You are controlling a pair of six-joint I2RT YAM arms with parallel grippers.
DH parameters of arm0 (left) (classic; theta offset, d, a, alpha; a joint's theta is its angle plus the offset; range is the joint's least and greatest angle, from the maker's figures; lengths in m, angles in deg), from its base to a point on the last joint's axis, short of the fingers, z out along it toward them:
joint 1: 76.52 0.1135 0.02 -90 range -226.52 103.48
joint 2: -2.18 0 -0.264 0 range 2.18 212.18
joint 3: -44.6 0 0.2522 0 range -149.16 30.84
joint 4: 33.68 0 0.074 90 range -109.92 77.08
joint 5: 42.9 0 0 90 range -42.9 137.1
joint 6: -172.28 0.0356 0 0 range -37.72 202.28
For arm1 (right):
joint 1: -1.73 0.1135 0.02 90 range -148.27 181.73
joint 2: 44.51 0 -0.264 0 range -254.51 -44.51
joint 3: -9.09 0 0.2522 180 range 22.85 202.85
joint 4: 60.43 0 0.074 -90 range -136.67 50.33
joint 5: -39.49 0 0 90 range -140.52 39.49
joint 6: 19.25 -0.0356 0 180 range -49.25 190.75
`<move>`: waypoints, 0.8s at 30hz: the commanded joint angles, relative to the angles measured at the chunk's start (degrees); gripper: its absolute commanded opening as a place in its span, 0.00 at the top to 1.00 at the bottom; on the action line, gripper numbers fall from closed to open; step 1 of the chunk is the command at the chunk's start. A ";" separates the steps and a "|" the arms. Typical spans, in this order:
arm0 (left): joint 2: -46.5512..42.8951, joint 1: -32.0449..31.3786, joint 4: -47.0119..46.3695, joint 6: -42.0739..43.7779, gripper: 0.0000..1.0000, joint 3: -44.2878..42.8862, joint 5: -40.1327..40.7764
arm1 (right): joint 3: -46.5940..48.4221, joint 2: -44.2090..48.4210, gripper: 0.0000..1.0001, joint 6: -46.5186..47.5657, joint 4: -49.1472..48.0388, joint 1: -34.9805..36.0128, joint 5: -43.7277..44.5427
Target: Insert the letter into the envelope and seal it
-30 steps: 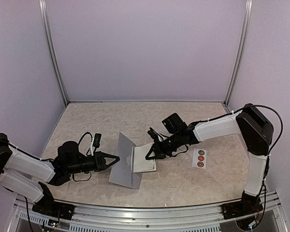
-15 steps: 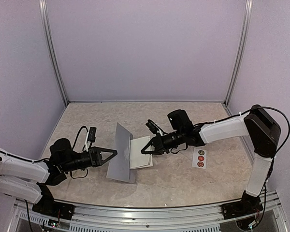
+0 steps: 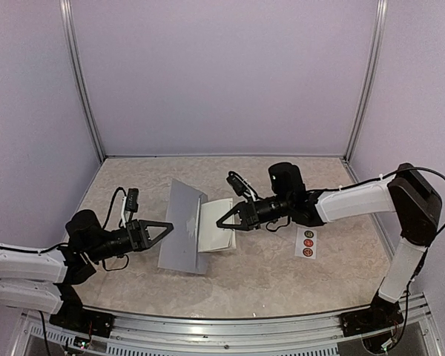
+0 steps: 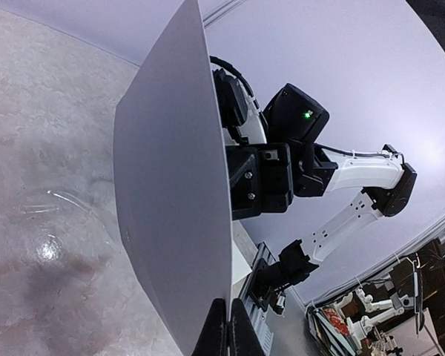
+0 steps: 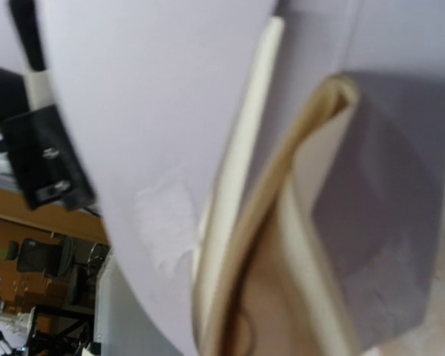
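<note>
The grey-blue envelope is held off the table, tilted on its edge at centre-left. My left gripper is shut on its left edge; in the left wrist view the fingers pinch the bottom of the envelope. The folded white letter is off the table, and its left edge meets the envelope's right side. My right gripper is shut on the letter from the right. The right wrist view is blurred and shows the cream letter fold against the envelope. I cannot tell whether the letter is inside.
A small white strip with three round stickers lies on the marbled table under my right forearm. Lilac walls and metal posts close in the back and sides.
My left arm has drawn back to the left with the envelope, which now stands further left. My right gripper has followed leftward with the letter, keeping it against the envelope.
</note>
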 commanded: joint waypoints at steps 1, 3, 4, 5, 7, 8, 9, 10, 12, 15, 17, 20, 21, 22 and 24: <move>-1.81 0.76 1.11 0.45 1.00 -0.43 -1.06 | -1.84 2.88 1.00 -1.16 -5.59 -0.40 -3.20; -2.28 0.78 1.24 0.47 1.00 -0.66 -1.65 | -2.10 3.32 1.00 -1.41 -6.42 -0.47 -3.71; -2.45 0.78 1.35 0.46 1.00 -0.82 -1.81 | -2.31 3.47 1.00 -1.46 -6.75 -0.56 -3.97; -2.55 0.86 1.53 0.43 1.00 -0.98 -1.93 | -2.49 3.71 1.00 -1.59 -7.17 -0.55 -4.05; -3.12 0.95 1.98 0.46 1.00 -1.12 -2.09 | -2.58 4.04 1.00 -1.81 -7.04 -0.66 -3.66; -3.37 0.96 1.82 0.46 1.00 -1.15 -2.22 | -2.64 4.14 1.00 -1.74 -6.87 -0.73 -3.49; -3.76 1.00 1.58 0.43 1.00 -1.17 -2.59 | -2.76 4.08 1.00 -1.69 -6.73 -0.78 -3.27; -3.99 1.03 1.24 0.34 1.00 -1.25 -3.04 | -2.82 4.07 1.00 -1.66 -6.75 -0.81 -2.93; -4.24 1.04 0.36 -0.09 1.00 -1.51 -4.37 | -2.99 3.79 1.00 -1.35 -6.76 -0.77 -2.22; -4.23 1.05 -1.96 -1.27 1.00 -1.56 -6.03 | -2.93 3.22 1.00 -1.28 -7.22 -0.84 -1.73; -4.33 1.05 -2.96 -1.60 1.00 -1.84 -6.87 | -2.83 3.03 1.00 -1.25 -7.52 -0.85 -1.35; -4.42 1.05 -3.85 -1.97 1.00 -2.50 -8.08 | -2.78 3.10 1.00 -1.28 -8.12 -0.79 -0.84; -4.42 1.05 -4.51 -2.23 1.00 -2.60 -8.43 | -2.79 3.03 1.00 -1.47 -8.82 -0.81 -0.93; -4.36 1.05 -5.16 -2.52 1.00 -2.62 -8.70 | -2.83 2.95 1.00 -1.73 -9.40 -0.82 -0.98; -3.92 1.05 -6.19 -2.92 1.00 -2.82 -9.31 | -2.78 2.65 1.00 -1.96 -10.31 -0.80 -1.10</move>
